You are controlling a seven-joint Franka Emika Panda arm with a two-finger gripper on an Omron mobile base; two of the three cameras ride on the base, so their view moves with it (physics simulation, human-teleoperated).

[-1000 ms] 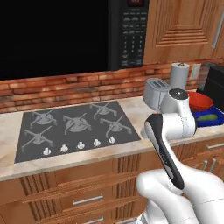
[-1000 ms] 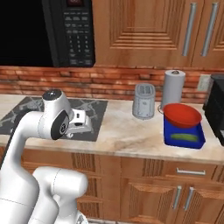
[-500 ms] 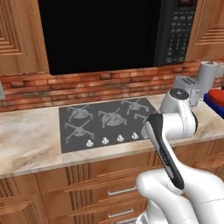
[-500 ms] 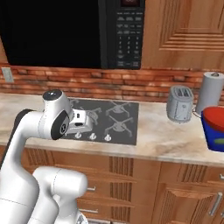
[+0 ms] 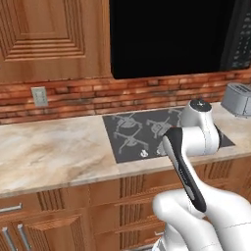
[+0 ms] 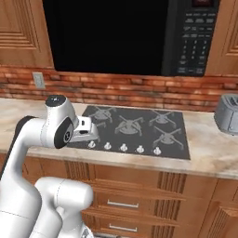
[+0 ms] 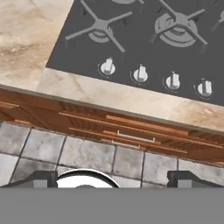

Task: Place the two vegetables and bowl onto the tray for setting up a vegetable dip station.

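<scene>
Looking along the hand, the gripper [image 7: 112, 178] had its jaws spread wide with nothing between them, hovering over the counter's front edge by the stovetop [image 6: 139, 128] knobs [image 7: 140, 74]. A toaster [image 6: 228, 114] sat at roughly 3 o'clock of the stovetop. The microwave [image 6: 193, 37] keypad hung above (its button labels were too blurry to read). Couldn't spot the tray, bowl or veggies anywhere.

Marble counter [image 5: 54, 152] carries grey stovetop [image 6: 135, 128], toaster [image 6: 228, 114] at right.
</scene>
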